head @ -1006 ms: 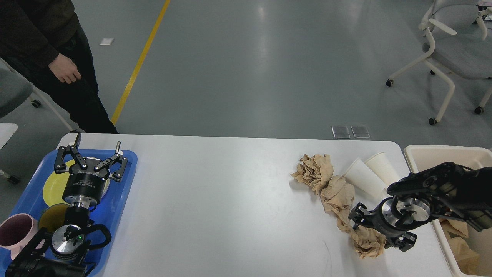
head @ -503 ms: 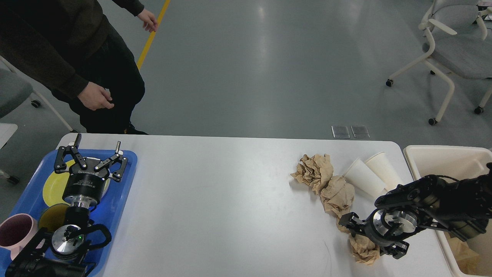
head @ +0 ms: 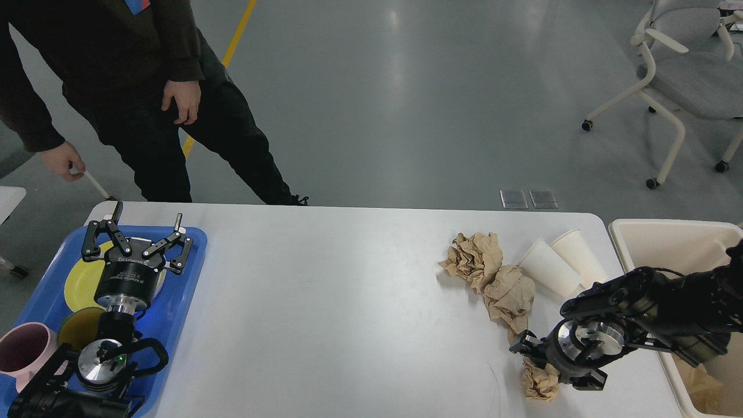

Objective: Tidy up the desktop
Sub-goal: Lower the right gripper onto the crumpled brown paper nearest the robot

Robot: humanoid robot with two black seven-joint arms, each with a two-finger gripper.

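Note:
The white desktop (head: 348, 290) fills the lower half of the head view. Near its right front edge my right gripper (head: 543, 366) points down and left, closed around a small crumpled brown paper wad (head: 538, 384) that rests on the table. Two larger brown paper wads (head: 473, 255) (head: 512, 293) lie just behind it. Beside them, two white paper cups (head: 548, 268) (head: 580, 255) lie on their sides. My left gripper (head: 148, 215) stands open and empty above the blue tray (head: 188, 278) at the far left.
The blue tray holds a yellow plate (head: 75, 281), an olive bowl (head: 75, 328) and a pink cup (head: 23, 348). A cream bin (head: 667, 229) with brown paper inside stands off the right edge. A person (head: 145, 87) stands behind the table's left end. An office chair (head: 691, 75) is at the far right.
My right gripper has slid left and toward the front edge, with the small paper wad moving along and looking more squeezed. The person has stepped right behind the table. The left arm is still.

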